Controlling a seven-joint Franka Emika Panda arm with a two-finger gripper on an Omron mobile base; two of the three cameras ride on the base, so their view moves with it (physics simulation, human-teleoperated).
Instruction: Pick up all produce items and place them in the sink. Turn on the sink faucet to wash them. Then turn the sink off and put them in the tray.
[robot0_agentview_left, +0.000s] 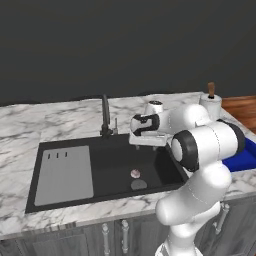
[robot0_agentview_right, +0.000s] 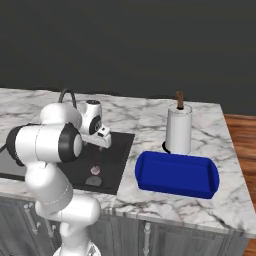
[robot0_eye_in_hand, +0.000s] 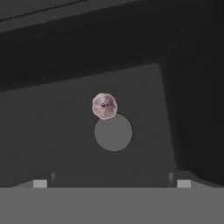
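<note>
The gripper (robot0_eye_in_hand: 112, 183) hangs above the sink (robot0_agentview_left: 105, 192), jaws spread wide and empty, likely because the bulb (robot0_eye_in_hand: 104, 105) already sits on the basin floor, touching the round grey drain (robot0_eye_in_hand: 113, 132). The bulb is small, pinkish and rounded, though its skin is too blurred to read. Beyond, the thin dark faucet (robot0_agentview_left: 105, 117) curves over matte black. To the right, on veined marble, waits the glossy blue tray (robot0_agentview_right: 177, 174).

One bulb (robot0_eye_in_hand: 104, 105) — one sink (robot0_agentview_left: 165, 165) — one tray (robot0_agentview_right: 177, 176).
</note>
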